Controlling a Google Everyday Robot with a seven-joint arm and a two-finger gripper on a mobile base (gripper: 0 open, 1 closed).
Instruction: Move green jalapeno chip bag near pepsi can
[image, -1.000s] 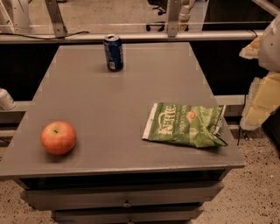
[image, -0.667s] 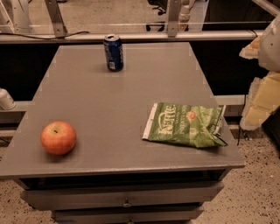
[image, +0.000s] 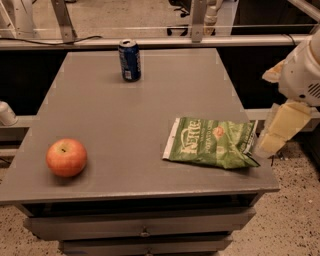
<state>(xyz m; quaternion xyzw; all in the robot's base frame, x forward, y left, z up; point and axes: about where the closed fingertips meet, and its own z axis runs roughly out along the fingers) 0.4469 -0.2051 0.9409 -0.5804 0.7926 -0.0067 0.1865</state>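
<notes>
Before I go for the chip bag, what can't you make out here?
1. Gripper, camera view, at the table's right edge beside the green jalapeno chip bag: contact with the bag unclear; arm cut off by the right edge.
2. Drawers under the table: cut off by the bottom edge.

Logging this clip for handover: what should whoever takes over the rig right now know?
The pincer is off the table's right edge, beside the green jalapeno chip bag; contact is unclear.
The bag lies flat at the front right. The pepsi can stands upright at the far side, and an apple sits at the front left.
Done: nothing, the bag is far from the can.
Left: grasp the bag and place it by the can.
</notes>
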